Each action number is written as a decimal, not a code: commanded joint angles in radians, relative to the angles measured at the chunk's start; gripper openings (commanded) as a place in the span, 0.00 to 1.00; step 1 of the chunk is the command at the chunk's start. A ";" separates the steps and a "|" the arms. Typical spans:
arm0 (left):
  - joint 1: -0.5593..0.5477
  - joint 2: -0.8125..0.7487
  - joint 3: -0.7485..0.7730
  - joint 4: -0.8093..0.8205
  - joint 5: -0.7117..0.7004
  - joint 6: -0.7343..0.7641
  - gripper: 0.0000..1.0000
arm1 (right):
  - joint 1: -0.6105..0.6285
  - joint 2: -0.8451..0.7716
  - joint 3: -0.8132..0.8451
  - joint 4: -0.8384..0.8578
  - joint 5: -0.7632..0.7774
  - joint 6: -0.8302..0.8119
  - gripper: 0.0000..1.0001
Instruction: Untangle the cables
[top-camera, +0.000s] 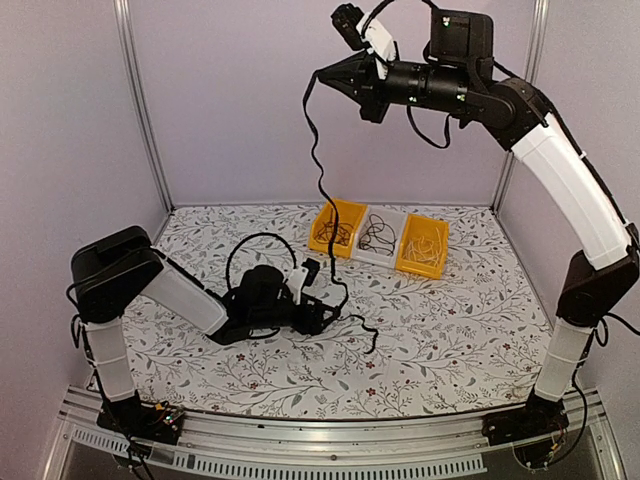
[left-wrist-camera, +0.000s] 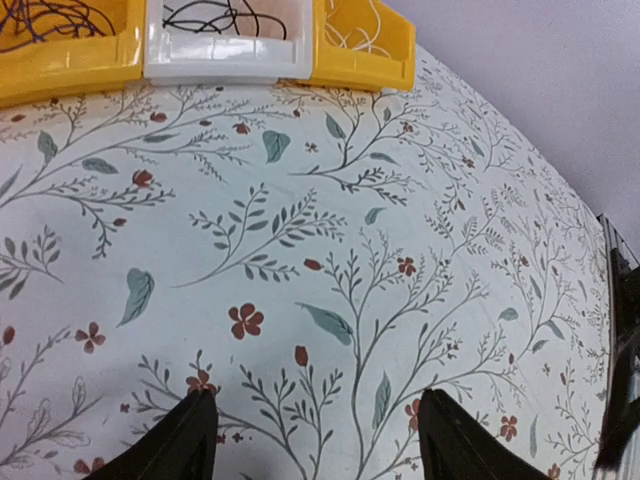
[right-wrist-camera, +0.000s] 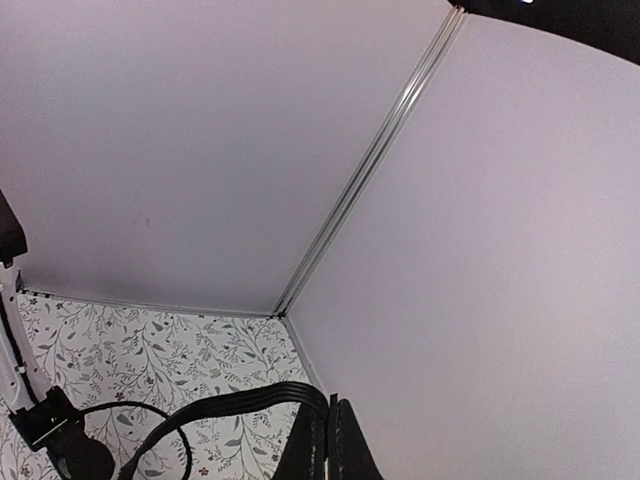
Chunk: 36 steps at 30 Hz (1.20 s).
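Hanging from the right gripper (top-camera: 322, 75), a black cable (top-camera: 320, 180) drops in a wavy line past the yellow bin (top-camera: 350, 212) that stands just left of the white bin (top-camera: 380, 262). Its lower end lies on the floral tablecloth (top-camera: 470, 320), on the arms' side of the white bin. The right gripper's fingers are pressed together on the cable's top end, raised well above the white bin. The left gripper (top-camera: 320, 312) sits low over the cloth, also on the near side of the white bin and just beside the cable's lower stretch. Its fingers (left-wrist-camera: 190, 445) stand apart with only cloth between them. Black wires (top-camera: 376, 235) lie inside the white bin.
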<state>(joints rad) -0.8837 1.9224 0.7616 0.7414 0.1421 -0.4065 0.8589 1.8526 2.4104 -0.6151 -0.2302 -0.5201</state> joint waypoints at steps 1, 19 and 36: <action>-0.002 -0.003 -0.051 0.012 0.020 -0.047 0.72 | -0.025 -0.087 0.039 0.185 0.100 -0.061 0.00; -0.005 -0.203 -0.136 -0.170 -0.084 -0.081 0.78 | -0.316 -0.023 0.024 0.405 0.176 -0.050 0.00; -0.021 -0.228 -0.118 -0.257 -0.089 -0.054 0.78 | -0.477 0.176 -0.038 0.356 0.105 0.065 0.00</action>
<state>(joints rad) -0.8902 1.7206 0.6331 0.5106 0.0628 -0.4782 0.4091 1.9781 2.4153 -0.2214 -0.0937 -0.5083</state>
